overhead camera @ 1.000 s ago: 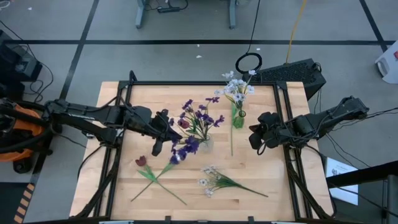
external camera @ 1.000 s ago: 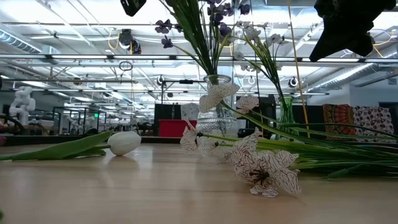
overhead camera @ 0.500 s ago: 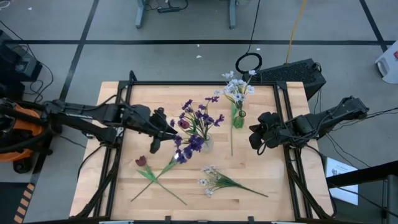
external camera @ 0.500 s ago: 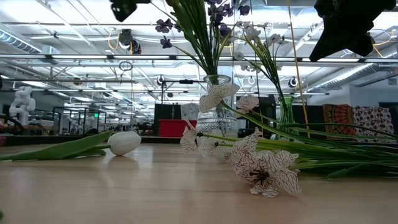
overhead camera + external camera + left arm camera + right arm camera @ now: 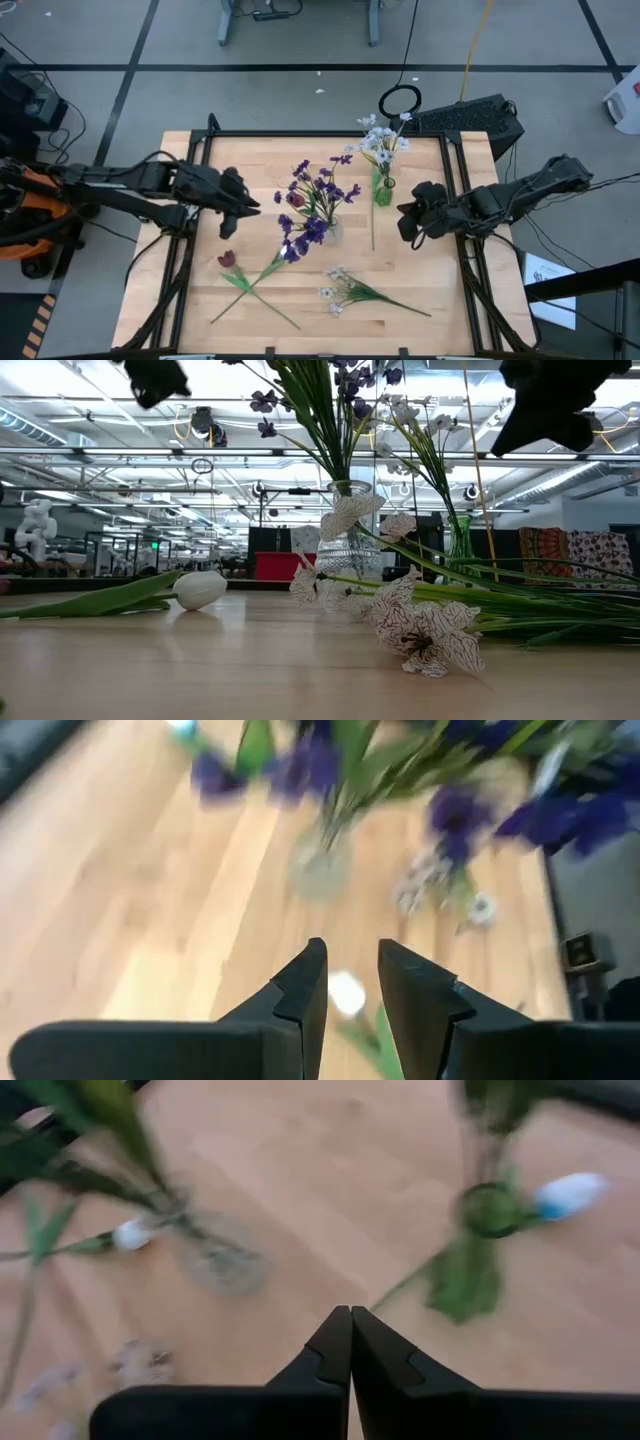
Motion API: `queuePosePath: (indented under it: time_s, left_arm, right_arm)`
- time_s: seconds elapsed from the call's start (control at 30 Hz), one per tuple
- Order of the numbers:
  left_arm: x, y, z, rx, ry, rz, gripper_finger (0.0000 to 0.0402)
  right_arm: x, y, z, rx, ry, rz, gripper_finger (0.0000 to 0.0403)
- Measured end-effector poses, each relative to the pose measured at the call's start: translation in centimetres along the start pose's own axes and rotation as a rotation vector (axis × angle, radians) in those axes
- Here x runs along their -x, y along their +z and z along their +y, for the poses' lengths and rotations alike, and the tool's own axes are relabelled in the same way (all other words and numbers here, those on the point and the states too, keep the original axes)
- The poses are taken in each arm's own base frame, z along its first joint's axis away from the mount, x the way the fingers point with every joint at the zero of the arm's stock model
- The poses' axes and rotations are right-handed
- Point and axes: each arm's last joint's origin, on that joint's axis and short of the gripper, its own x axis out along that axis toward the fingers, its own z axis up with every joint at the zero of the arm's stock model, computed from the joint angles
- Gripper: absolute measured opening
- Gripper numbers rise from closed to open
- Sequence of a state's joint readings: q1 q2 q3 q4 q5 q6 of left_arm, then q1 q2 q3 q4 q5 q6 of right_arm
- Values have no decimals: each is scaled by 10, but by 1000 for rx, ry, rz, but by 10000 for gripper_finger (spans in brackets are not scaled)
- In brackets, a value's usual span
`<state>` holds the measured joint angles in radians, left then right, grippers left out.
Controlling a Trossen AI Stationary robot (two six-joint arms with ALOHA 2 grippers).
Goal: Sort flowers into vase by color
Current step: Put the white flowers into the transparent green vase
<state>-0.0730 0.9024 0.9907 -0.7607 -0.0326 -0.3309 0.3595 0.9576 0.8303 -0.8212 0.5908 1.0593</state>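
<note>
My left gripper [image 5: 252, 206] hangs open and empty over the table's left half, left of the clear vase [image 5: 328, 230] that holds the purple sprigs [image 5: 318, 190]. My right gripper [image 5: 402, 213] is shut and empty, hanging right of the green vase [image 5: 383, 190] with pale white-blue blossoms [image 5: 380, 143]. A dark red tulip [image 5: 227, 258], a white tulip [image 5: 200, 589] and a pale-blossom sprig [image 5: 345, 290] lie flat on the table in front of the vases. In the left wrist view the fingers [image 5: 350, 960] frame the white bud [image 5: 346, 992] far below them.
A loose green stem [image 5: 373, 228] lies on the wood between the two vases. Black frame rails [image 5: 190, 230] run along the table's left and right sides. A dark box [image 5: 470, 115] and a ring [image 5: 400, 101] sit past the far right corner. Bare wood lies near the front edge.
My left gripper has drawn back from the purple sprigs toward the table's left edge, holding nothing as it goes. The purple sprigs stay standing in the clear vase. My right arm has kept still.
</note>
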Motion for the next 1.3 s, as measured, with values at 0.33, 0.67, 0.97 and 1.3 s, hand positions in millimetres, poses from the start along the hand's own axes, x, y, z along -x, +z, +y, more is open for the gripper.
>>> queuePosePath:
  time_s: [0.33,0.67,0.97,1.3]
  left_arm:
    - [-45,-47,5,-28,-28,104,97]
    - [-60,-74,14,-90,-62,101,97]
    - [-63,-91,20,-113,-52,135,97]
    - [-64,-93,20,-107,-56,142,97]
  right_arm:
    - [-40,-6,69,213,103,169,0]
    - [-59,6,141,387,98,452,0]
    - [-84,-25,160,415,108,634,65]
    - [-103,-64,172,430,63,680,212]
